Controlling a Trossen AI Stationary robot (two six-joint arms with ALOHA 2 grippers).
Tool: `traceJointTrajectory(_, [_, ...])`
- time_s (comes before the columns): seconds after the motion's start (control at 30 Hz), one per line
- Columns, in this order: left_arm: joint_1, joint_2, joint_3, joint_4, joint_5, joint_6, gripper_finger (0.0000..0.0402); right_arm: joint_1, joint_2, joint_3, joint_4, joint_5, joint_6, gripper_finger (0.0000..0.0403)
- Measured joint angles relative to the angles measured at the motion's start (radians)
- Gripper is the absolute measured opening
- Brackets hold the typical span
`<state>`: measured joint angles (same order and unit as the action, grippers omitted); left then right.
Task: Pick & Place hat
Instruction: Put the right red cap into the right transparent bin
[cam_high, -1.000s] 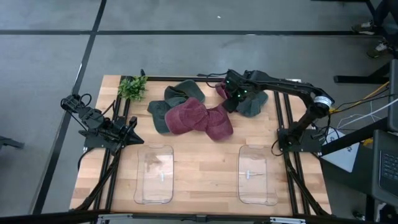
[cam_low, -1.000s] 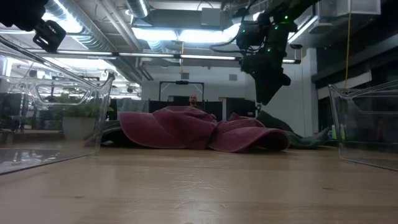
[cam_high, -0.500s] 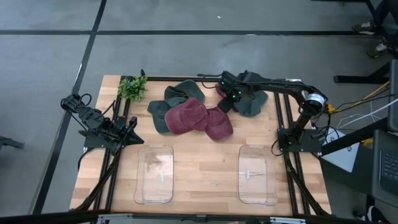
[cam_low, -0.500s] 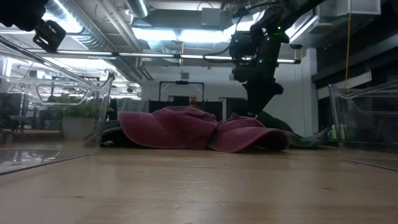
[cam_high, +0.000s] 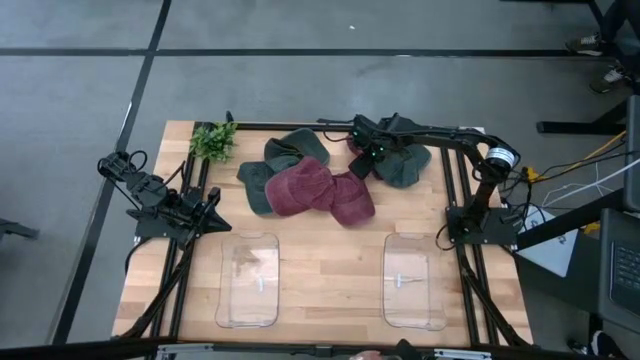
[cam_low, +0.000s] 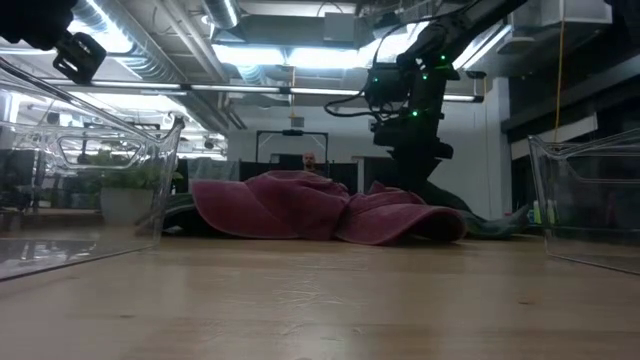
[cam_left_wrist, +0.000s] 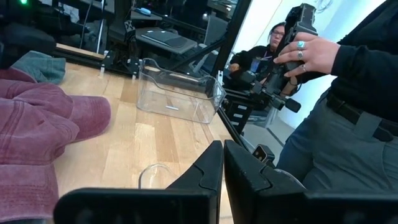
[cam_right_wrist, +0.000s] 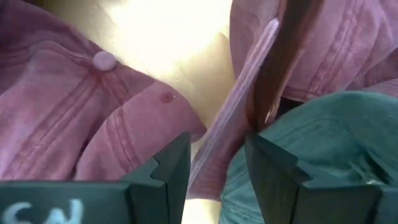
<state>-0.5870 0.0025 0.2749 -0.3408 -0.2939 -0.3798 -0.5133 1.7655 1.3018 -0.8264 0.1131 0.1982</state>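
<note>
Hovering low, your right gripper (cam_right_wrist: 212, 171) has fingers parted, straddling a stitched maroon strap (cam_right_wrist: 236, 115) between soft maroon hat (cam_right_wrist: 93, 118) and green hat (cam_right_wrist: 323, 137).

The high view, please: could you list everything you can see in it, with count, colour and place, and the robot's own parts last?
Maroon hats: at least two, dark red, heaped at the table's middle; a further maroon piece shows under the right gripper.
Green hats: at least two, dark green, one group behind and left of the maroon heap, one at the far right.
Plant: one, green, far left corner.
Clear bins: two, transparent, near edge, one left, one right.
Table: one, light wood.
Left gripper: shut, waiting at the left edge.
Right gripper: open, down among the hats at the far right.
</note>
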Motion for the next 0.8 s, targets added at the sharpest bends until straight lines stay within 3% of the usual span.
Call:
traceJointTrajectory(0.37, [0.0, 0.0, 0.0, 0.0, 0.0, 0.0, 0.0013, -0.001, 0.021, 0.0, 0.007, -0.02, 0.007, 0.0143])
traceJointTrajectory(0.8, [0.0, 0.0, 0.0, 0.0, 0.0, 0.0, 0.0011, -0.002, 0.022, 0.0, 0.013, -0.033, -0.023, 0.0013])
